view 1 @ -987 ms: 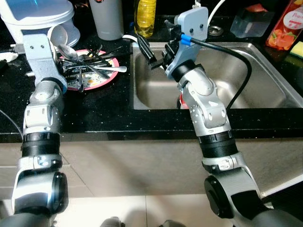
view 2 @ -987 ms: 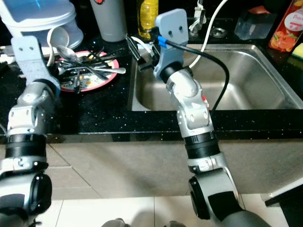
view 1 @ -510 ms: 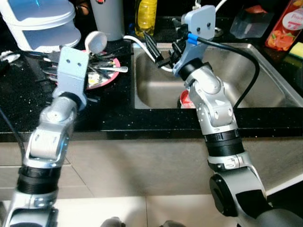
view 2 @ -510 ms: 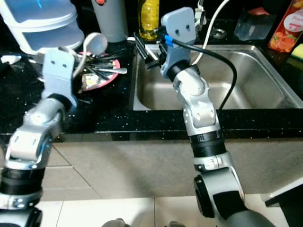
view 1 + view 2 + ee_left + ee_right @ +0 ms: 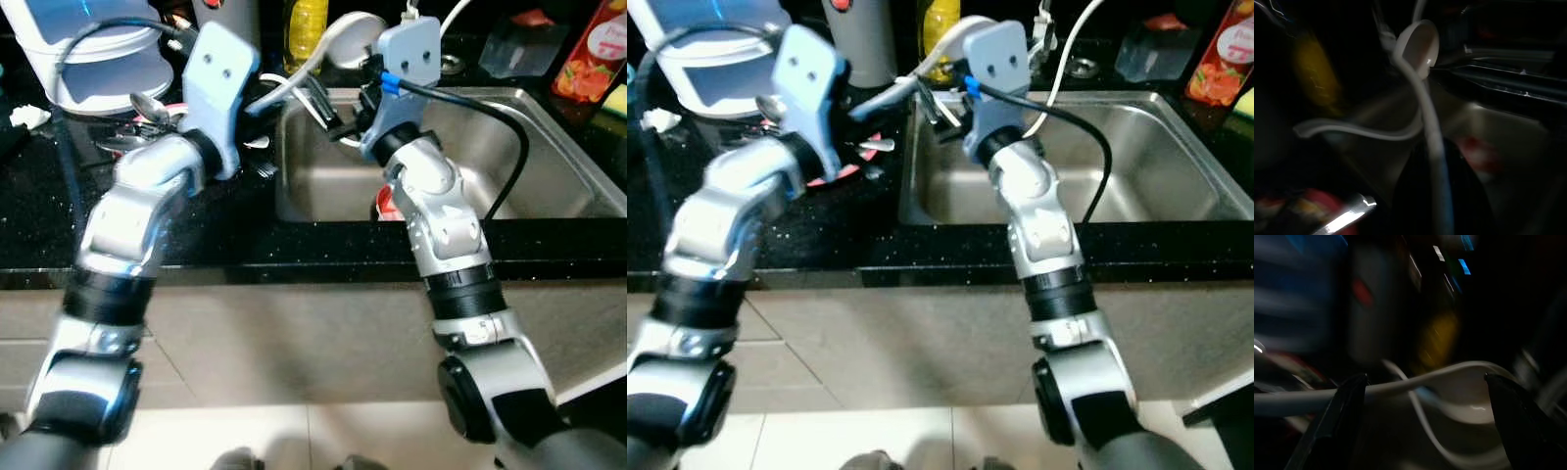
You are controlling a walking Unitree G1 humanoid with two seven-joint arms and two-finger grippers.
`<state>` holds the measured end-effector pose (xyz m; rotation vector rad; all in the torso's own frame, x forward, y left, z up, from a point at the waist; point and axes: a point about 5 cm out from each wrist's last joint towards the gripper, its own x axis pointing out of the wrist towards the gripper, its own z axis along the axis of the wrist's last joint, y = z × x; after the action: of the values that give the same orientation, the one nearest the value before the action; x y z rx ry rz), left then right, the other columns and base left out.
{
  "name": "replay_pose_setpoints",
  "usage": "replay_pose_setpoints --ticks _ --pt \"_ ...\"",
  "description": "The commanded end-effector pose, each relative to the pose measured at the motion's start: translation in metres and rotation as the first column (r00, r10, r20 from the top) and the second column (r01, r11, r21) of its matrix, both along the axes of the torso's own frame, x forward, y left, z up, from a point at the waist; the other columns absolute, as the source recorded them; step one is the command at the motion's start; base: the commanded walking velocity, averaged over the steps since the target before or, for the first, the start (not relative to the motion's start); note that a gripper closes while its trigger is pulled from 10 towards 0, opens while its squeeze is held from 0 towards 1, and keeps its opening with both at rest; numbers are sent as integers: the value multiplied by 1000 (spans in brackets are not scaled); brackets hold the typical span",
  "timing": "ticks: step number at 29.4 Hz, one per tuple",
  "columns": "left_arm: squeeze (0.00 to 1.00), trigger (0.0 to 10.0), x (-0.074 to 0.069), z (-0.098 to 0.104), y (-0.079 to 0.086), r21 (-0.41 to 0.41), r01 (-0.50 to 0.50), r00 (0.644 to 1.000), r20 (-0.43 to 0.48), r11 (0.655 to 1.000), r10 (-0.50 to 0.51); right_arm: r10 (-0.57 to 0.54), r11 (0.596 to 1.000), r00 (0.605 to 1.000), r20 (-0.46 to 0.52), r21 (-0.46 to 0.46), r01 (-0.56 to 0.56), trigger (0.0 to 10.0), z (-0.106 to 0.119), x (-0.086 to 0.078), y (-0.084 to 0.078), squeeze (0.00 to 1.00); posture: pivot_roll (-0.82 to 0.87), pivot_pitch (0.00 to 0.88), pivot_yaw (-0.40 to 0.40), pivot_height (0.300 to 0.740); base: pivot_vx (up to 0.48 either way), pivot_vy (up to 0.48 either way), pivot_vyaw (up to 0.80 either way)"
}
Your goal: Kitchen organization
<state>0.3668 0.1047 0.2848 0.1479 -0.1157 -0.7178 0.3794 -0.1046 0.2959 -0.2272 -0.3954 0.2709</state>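
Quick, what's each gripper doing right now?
Left gripper: shut on the white ladle, carried over the sink.
Right gripper: jaws open, holding nothing.

Both arms reach forward; left gripper clamped, right gripper (fingers spread) beside it.

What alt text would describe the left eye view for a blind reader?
The left gripper holds a long white ladle out over the corner of a steel sink. The right gripper waits just beneath the ladle, fingers open.
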Motion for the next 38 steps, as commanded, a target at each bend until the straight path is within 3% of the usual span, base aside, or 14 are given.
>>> replay_pose_setpoints --ticks 1,11,12,16,18,19,20,24,30,32,33,34,35,38 --pt "0 10000 10 -16 0 -29 9 993 -114 1000 -12 -62 998 995 -76 -21 61 10000 -11 8 -4 0 49 78 60 740 0 0 0" --pt "0 10000 27 -59 -20 38 9 958 -286 999 2 -137 986 977 -164 70 150 10000 -11 21 -13 0 54 65 65 740 0 0 0" --pt "1000 10000 28 -61 -23 24 18 955 -297 1000 -11 -124 986 981 -147 90 138 10000 -7 20 -11 0 57 63 63 740 0 0 0" --pt "1000 10000 30 -54 -23 -69 1 961 -274 998 -20 -95 986 990 -105 124 108 10000 -1 17 -5 0 62 54 57 740 0 0 0" --pt "1000 10000 33 -32 -14 -235 -23 980 -197 972 -24 -83 985 994 -73 146 93 10000 3 16 -3 0 74 47 49 740 0 0 0" --pt "1000 10000 33 -32 -14 -235 -23 980 -197 972 -24 -83 985 994 -73 146 93 10000 3 16 -3 0 74 47 49 740 0 0 0" --pt "0 10000 33 -18 -7 -313 -30 990 -140 949 -15 -81 984 995 -66 152 90 10000 3 15 -3 0 82 45 43 740 0 0 0" --pt "0 10000 26 5 11 -361 -21 1000 -18 932 15 -76 982 995 -61 166 85 10000 3 15 -3 0 87 42 49 740 0 0 0" --pt "0 10000 24 8 30 -221 -176 983 19 959 184 -78 980 996 -49 182 85 10000 4 13 -6 0 96 48 71 740 0 0 0" --pt "0 10000 27 4 41 -178 -282 959 -19 943 283 -83 978 996 -45 188 90 10000 4 12 -7 0 100 51 75 740 0 0 0" --pt "0 10000 31 1 53 -141 -398 917 -45 907 395 -87 977 995 -43 193 93 10000 3 11 -8 0 96 68 97 740 0 0 0" --pt "0 10000 31 1 53 -141 -398 917 -45 907 395 -87 977 995 -43 193 93 10000 3 11 -8 0 96 68 97 740 0 0 0" --pt "0 10000 34 -2 65 -100 -496 868 -55 863 493 -92 977 995 -39 192 98 10000 2 10 -7 0 86 75 108 740 0 0 0" --pt "0 10000 36 -12 83 -36 -603 797 -54 797 601 -88 979 996 -22 180 90 10000 1 4 2 0 65 80 103 740 0 0 0"
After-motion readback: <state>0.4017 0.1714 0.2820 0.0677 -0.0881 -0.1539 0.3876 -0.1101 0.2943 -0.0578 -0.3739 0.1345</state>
